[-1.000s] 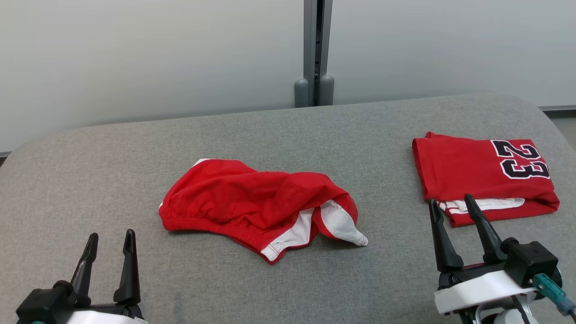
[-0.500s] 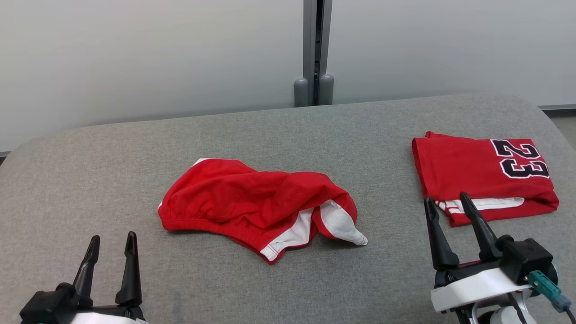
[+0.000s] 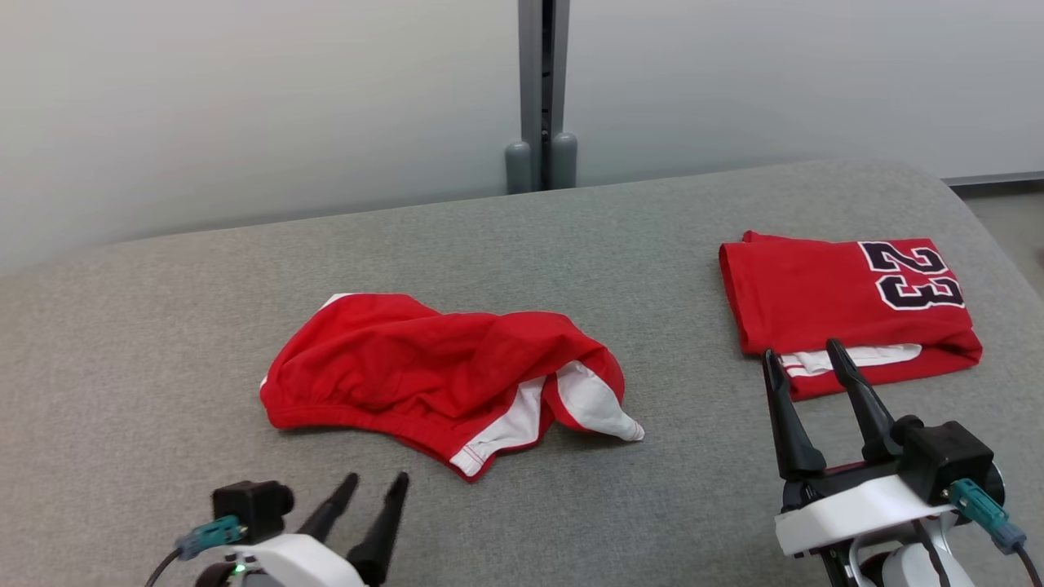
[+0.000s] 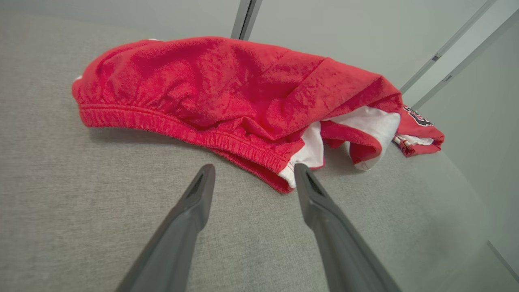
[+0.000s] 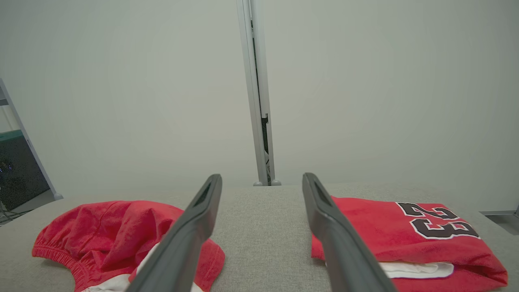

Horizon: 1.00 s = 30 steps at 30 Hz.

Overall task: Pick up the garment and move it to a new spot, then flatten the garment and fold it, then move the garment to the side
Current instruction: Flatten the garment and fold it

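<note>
Table [image 3: 571,244]: broad, covered in grey woven cloth, rounded at the far corners. Ends at the back against a pale, plain wall [image 3: 245,98], split by a grey upright post [image 3: 538,81] with two rounded grey caps [image 3: 538,167] at its foot. Past the table's far right corner, a strip of grey floor [image 3: 1007,228]. In the right wrist view, far left, dark equipment [image 5: 16,170] behind a slanted metal bar.

Garment [image 3: 424,367]: red shorts with white side panels, crumpled in a loose heap near the middle of the table. Elastic waistband along the left and near side, white lining turned out at the right end. Rests on the cloth, apart from both end effectors.

At the right of the table, well apart from the heap: a second red piece [image 3: 816,293], folded into a neat rectangle. Black "23" edged in white at its far right corner, a white layer peeking out along the near edge.

Left end effector [image 3: 377,477]: released, fingers spread, empty. Hangs low over the cloth just short of the garment's near hem, aimed at its white-stitched corner. Bare cloth between fingertips and hem.

Right end effector [image 3: 799,349]: likewise released and empty, fingers pointing up the head view, tips by the folded piece's near edge. Teal connector [image 3: 979,505] at its wrist.
</note>
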{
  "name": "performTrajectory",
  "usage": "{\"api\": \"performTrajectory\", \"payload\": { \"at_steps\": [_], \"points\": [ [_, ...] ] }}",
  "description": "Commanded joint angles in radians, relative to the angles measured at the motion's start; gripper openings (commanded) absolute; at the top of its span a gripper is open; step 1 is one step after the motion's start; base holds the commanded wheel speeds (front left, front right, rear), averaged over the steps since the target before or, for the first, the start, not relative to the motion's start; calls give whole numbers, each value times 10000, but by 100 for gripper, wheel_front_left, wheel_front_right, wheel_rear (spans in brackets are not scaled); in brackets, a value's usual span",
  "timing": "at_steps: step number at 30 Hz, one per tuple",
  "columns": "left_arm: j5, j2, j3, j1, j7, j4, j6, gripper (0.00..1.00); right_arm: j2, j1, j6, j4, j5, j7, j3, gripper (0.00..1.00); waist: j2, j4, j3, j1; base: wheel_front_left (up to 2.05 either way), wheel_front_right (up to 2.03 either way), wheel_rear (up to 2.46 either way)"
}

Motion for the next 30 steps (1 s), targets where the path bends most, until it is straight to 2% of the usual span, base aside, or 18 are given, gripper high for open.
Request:
{"api": "performTrajectory", "payload": {
  "at_steps": [1, 6, 15, 25, 28, 30],
  "points": [
    [-257, -34, -188, -242, 348, 62, -66, 100, -62, -154, 2, 40, -52, -49, 4, 100, -1, -162, 48, 0, 0, 0, 0],
    [-980, 103, -883, -588, 1590, 392, -165, 100, -62, -363, 2, 56, -62, -49, 131, 100, -1, -460, 253, 0, 0, 0, 0],
    [-1927, 426, -1627, -1467, 2280, 798, -166, 100, -61, -580, 2, -30, -71, -49, 317, 100, -1, -819, 726, 0, 0, 0, 0],
    [-2786, 795, -2305, -2311, 1841, 1553, -170, 100, -59, -679, 2, -88, -49, -48, 388, 100, -1, -1247, 1023, 0, 0, 0, 0],
    [-2831, 887, -2398, -2427, 1725, 1931, -171, 95, -61, -648, 2, -76, -62, -49, 379, 100, -1, -1262, 1001, 0, 0, 0, 0],
    [-2860, 893, -2435, -2527, 1637, 2130, -171, 98, -61, -641, 2, -79, -72, -49, 364, 100, -1, -1246, 990, 0, 0, 0, 0]
  ]
}}
